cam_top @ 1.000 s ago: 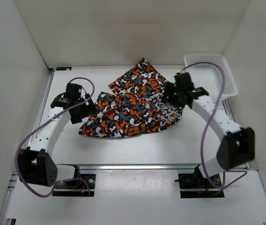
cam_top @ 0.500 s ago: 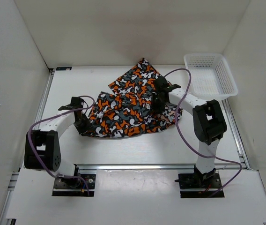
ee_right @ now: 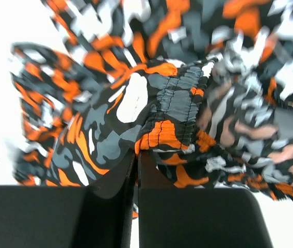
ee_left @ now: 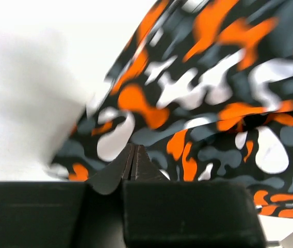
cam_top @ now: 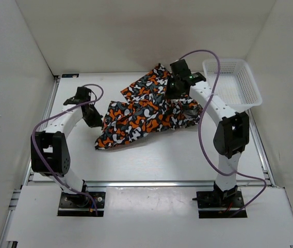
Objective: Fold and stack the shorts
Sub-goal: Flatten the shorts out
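The shorts [cam_top: 146, 111] are camouflage-printed in orange, black, grey and white and lie crumpled across the middle of the table. My left gripper [cam_top: 97, 121] is at their left edge. In the left wrist view its jaws [ee_left: 134, 147] are pressed together against the taut print [ee_left: 213, 103]. My right gripper [cam_top: 173, 92] is over the back right part of the cloth. In the right wrist view it [ee_right: 137, 152] is shut on the gathered elastic waistband [ee_right: 177, 98]. The fabric under both grippers is hidden in the top view.
A white plastic mesh basket [cam_top: 234, 88] stands at the back right, just beyond the right arm. White walls close in the table on the left, back and right. Both arms' purple cables [cam_top: 203, 129] loop above the surface.
Both grippers have gone from open to shut on the fabric. The right one moved toward the back with the waistband, and the left one shifted back. The shorts' front edge pulled in.
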Available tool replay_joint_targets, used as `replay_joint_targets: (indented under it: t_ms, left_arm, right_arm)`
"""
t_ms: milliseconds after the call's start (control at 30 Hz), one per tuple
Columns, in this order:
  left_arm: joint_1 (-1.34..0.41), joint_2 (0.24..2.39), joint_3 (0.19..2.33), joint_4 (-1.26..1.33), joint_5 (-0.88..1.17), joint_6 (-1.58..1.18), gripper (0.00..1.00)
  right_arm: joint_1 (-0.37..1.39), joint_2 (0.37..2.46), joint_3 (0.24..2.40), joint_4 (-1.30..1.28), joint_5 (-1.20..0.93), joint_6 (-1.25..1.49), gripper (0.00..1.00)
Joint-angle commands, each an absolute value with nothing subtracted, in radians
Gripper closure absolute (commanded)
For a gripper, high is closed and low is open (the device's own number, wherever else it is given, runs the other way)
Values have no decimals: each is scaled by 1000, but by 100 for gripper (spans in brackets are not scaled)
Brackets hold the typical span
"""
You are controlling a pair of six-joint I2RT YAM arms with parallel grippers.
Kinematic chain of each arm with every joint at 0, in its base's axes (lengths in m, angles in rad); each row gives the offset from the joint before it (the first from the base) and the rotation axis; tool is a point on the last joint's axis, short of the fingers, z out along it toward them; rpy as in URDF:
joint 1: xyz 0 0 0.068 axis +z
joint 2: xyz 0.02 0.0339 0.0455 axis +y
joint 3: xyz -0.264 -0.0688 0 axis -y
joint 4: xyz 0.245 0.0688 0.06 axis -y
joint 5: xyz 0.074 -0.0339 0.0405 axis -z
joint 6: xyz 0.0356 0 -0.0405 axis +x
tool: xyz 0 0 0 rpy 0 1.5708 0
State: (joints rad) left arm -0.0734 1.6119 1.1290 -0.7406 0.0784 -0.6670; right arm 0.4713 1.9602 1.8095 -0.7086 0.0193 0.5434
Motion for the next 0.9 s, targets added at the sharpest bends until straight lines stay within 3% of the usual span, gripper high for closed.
replay_joint_targets:
  t_ms: [0, 133, 233, 267, 400, 733, 867]
  left_arm:
    - [-66, 1595, 1256, -787, 43, -652, 90]
    - [-66, 1576, 1331, -871, 69, -624, 90]
    - [-75, 1522, 1237, -871, 113, -624, 65]
    - [-90, 1511, 1182, -862, 141, -624, 37]
    - [-91, 1448, 1050, -851, 183, -624, 1]
    - [-109, 1347, 813, -776, 206, -699, 1]
    - [-118, 1402, 813, -727, 167, -709, 10]
  right_arm:
    - [436, 1910, 1904, -759, 57, 506, 100]
    - [436, 1890, 1936, -785, 66, 486, 100]
    - [436, 1835, 1836, -785, 66, 486, 100]
    - [436, 1821, 1803, -769, 66, 495, 100]
    - [436, 1738, 1628, -738, 87, 495, 100]
    - [436, 1677, 1532, -729, 109, 495, 100]
    - [436, 1664, 1523, -729, 109, 495, 100]
